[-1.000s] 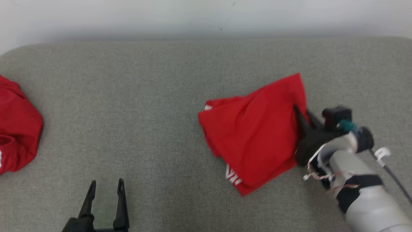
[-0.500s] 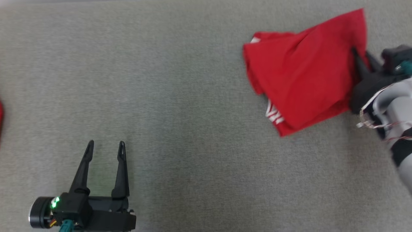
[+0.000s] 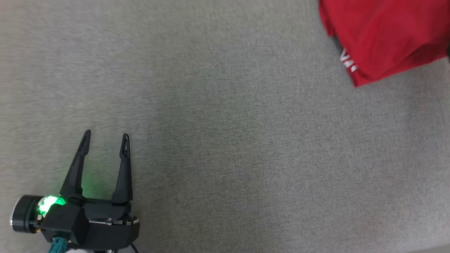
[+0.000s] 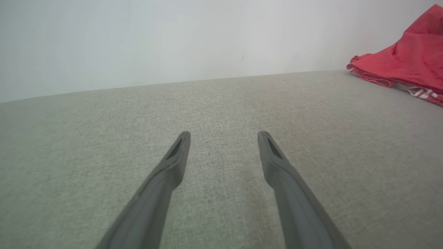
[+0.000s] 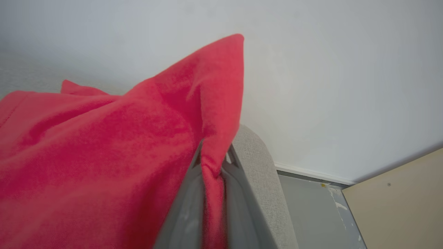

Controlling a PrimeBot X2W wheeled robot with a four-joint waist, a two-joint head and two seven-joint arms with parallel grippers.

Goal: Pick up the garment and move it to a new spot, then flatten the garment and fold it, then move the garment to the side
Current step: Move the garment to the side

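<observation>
Softly creased, the red cloth garment (image 3: 386, 31) is seen bunched at the far right of the coarse grey woven cushion (image 3: 225, 123). A pinched fold of it is clamped by the right gripper (image 5: 214, 157). The left gripper (image 3: 106, 135) is held spread and empty, its tapered dark fingers well apart from the garment.

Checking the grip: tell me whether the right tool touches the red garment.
Touching. Right wrist view: the right tool pinches a fold of the red garment.
</observation>
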